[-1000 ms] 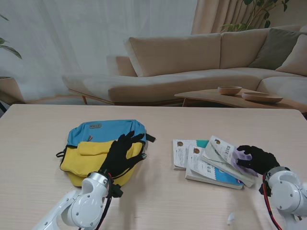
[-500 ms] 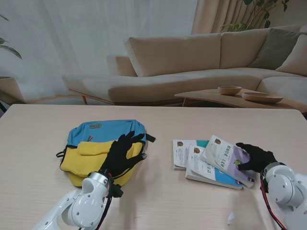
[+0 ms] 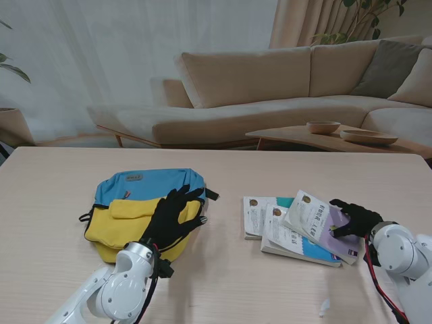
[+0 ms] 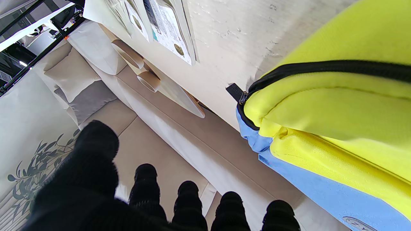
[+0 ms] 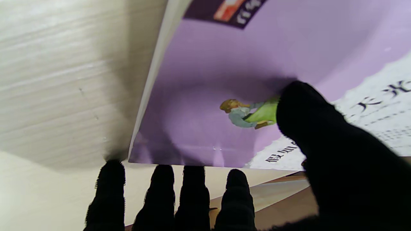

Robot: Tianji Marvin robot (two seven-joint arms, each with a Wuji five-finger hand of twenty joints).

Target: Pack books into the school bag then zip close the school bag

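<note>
The blue and yellow school bag lies flat on the left of the table, its black zipper pull at the corner facing the books. My left hand hovers over the bag's right part, open with fingers spread and holding nothing. Three books overlap on the right. The top book, white with a purple corner, lies tilted on the pile. My right hand is open around its right end. The thumb presses on the purple cover and the four fingers reach past its edge.
A small white scrap lies on the table near me on the right. Beyond the table's far edge stand a beige sofa and a low table with two bowls.
My right hand has shifted slightly left and toward the table's far edge, more purple cover shows, and the book sits a little flatter. The left hand and the bag have not moved.
</note>
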